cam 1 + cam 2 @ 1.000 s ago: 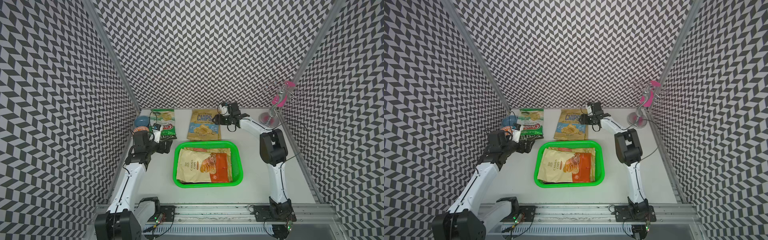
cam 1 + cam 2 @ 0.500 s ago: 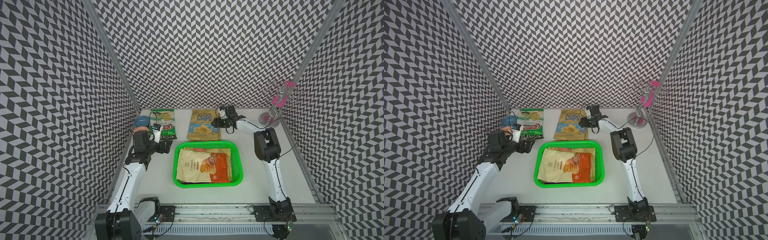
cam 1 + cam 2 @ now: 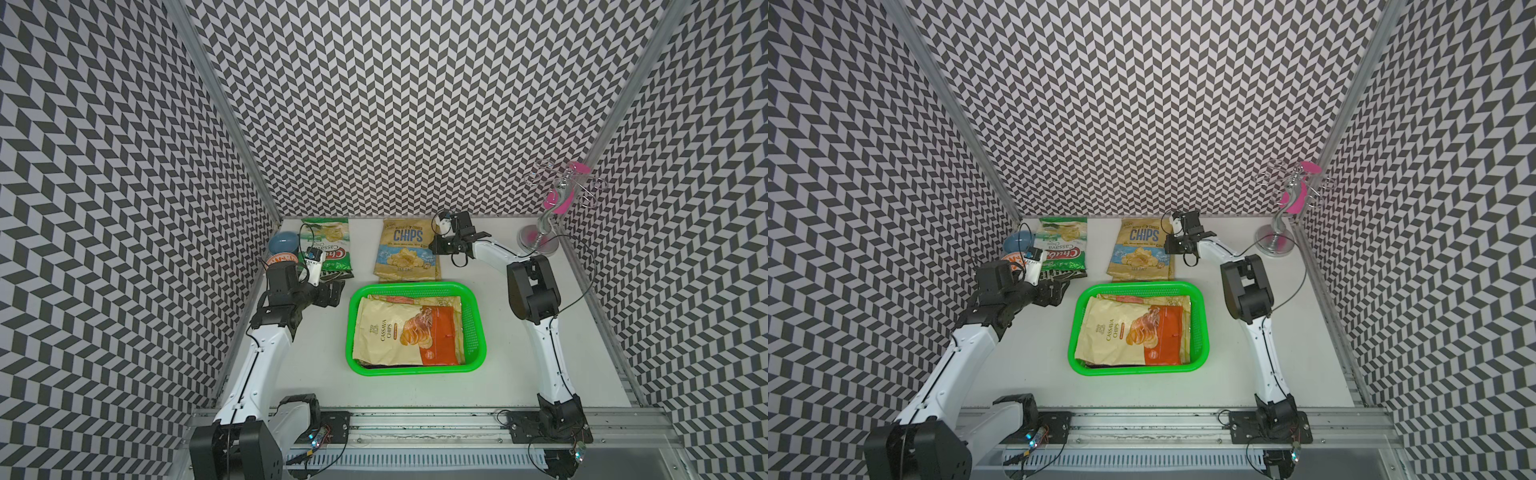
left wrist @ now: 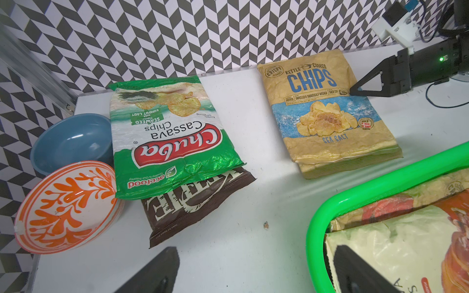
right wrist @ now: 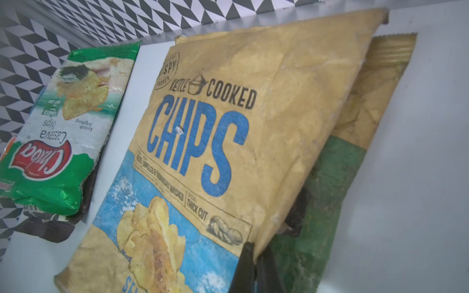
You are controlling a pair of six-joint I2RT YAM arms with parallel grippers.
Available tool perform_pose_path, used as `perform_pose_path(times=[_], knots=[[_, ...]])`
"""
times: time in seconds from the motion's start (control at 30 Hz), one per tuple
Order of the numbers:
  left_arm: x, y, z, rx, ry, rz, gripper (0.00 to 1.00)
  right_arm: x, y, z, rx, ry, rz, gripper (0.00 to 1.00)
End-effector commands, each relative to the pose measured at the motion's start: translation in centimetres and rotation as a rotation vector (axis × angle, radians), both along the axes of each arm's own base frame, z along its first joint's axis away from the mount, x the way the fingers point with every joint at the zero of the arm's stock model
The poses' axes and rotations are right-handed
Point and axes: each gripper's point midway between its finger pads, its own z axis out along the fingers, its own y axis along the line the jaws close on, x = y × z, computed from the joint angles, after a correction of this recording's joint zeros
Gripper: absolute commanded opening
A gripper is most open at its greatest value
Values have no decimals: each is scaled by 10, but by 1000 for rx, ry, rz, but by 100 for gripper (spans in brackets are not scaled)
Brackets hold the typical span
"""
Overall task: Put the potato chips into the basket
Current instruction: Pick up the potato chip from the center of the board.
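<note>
Cassava bag (image 3: pixel 399 332) is being carried in the basket (image 3: pixel 415 369), long axis left to right, top leftward. Beside it, the left tool (image 3: pixel 334 291) is being held wide open above the table (image 3: pixel 311 353). Farther back, the tan CHIPS bag (image 3: pixel 405 253), long axis near to far, top at the far end, is being pinched at its right edge by the right tool (image 3: pixel 434 249).

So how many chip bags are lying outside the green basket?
4. The green Chuba bag lies beside the blue bowl, with a brown bag under it. The tan CHIPS bag, its edge pinched by the right claw, covers a green-and-tan bag. More may hide underneath.
</note>
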Motion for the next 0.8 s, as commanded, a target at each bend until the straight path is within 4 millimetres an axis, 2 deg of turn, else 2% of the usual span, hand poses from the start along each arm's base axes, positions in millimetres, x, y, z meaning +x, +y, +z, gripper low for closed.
perform_pose_path(times=[0.0, 0.47, 0.77], knots=[[2, 2, 3, 2, -17, 9, 99, 9, -1, 41, 5, -101, 7, 0], [2, 1, 3, -1, -18, 4, 99, -1, 1, 154, 58, -309, 53, 0], [2, 1, 4, -2, -19, 4, 99, -13, -6, 208, 42, -427, 47, 0]])
